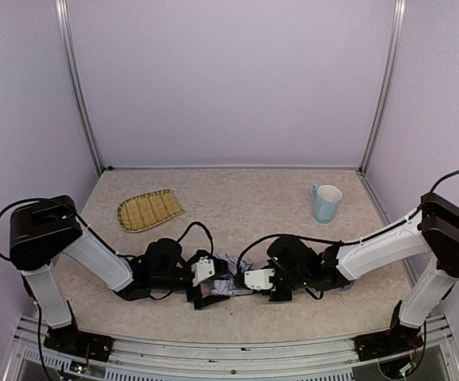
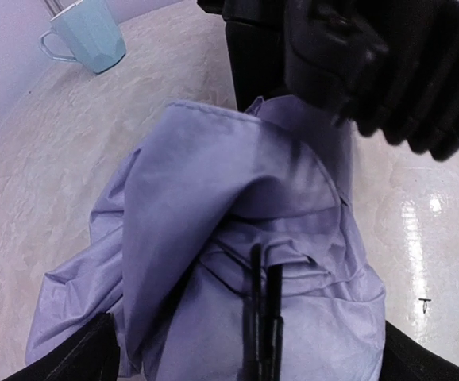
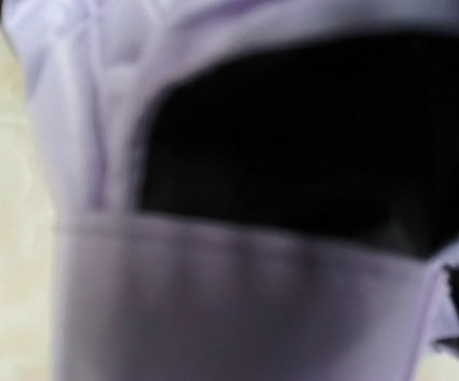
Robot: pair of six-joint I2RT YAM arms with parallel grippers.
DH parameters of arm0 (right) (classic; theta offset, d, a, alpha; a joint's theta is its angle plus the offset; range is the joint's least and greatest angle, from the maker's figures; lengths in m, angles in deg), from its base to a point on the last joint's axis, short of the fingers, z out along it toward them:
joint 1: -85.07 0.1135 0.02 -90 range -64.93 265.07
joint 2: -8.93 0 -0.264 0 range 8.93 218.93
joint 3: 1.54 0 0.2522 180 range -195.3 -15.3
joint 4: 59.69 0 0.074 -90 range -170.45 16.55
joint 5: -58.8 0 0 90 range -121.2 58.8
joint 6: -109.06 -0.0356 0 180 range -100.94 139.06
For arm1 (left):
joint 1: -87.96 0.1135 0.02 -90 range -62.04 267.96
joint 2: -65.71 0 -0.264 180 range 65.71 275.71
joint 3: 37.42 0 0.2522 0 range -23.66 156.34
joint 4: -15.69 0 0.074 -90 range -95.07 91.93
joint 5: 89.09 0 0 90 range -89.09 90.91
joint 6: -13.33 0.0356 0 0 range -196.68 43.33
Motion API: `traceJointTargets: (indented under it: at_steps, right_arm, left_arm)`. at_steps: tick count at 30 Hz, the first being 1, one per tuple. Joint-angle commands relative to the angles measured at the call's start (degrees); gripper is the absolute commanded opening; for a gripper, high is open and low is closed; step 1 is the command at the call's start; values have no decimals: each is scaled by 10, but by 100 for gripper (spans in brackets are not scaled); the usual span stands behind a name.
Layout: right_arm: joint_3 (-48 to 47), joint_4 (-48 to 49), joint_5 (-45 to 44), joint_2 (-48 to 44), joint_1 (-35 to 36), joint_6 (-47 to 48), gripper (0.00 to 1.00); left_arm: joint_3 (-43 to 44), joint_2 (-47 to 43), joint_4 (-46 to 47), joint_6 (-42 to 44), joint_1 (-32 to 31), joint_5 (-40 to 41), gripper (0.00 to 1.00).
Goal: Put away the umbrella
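Because the two black and white robot arms meet so close together in the middle of the pale speckled table, they could bump each other if either one moves fast. The pale lavender-grey cloth umbrella lies in a soft crumpled heap on the table between them, near the front edge. It is well apart from the woven straw tray at the back left and the light blue mug at the back right. The left gripper is open as wide as it goes, with one finger on each side of the heap, and it holds nothing. If it closes here, I think it may pinch only loose cloth, and then the cloth could slide out or pull open instead of folding up. The right gripper is right up against the far side of the umbrella. Its own camera sees only blurry cloth, so I cannot tell if it has a grip or how far apart its fingers are. The thin black ribs poke out of the folds, and they could bend or catch on a finger. I can read no words, brand or label on anything
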Motion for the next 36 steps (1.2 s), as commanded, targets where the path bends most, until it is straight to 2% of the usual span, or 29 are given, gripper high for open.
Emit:
traceJointTargets:
  at_steps: [1,5,8,14,17,20,23,24,29,30,33,36]
  right_arm:
    - [5,-27,14,24,0,13,0]
    - [-6,-24,17,36,1,18,0]
    - [-15,-24,16,43,1,19,0]
    - [-12,-28,-6,42,1,9,0]
    - [-13,-36,-8,33,1,-3,21]
    - [-19,-50,-31,7,3,-28,36]
    - [-22,-66,-38,-39,7,-52,46]
    - [-22,-76,-30,-57,7,-61,60]
    - [-31,-110,50,-175,8,-109,72]
    - [-29,-105,67,-202,7,-112,96]
    - [-19,-65,122,-261,-20,-142,100]
    - [-24,7,140,-263,-83,-216,100]
  left_arm:
    - [28,30,23,13,5,-19,99]
    - [46,49,40,-2,6,-53,97]
    - [74,65,-8,0,7,-52,86]
    - [73,60,-53,9,14,-80,30]
    - [58,56,-54,20,14,-64,0]
    - [31,51,-45,50,1,-1,0]
    - [-8,40,-18,84,-15,52,0]
    - [-20,34,-11,94,-21,60,0]
    - [-43,3,-55,142,-47,94,0]
    - [-43,2,-61,150,-52,102,0]
    - [-42,-3,-73,167,-68,116,0]
    - [-37,-2,-91,178,-78,124,0]
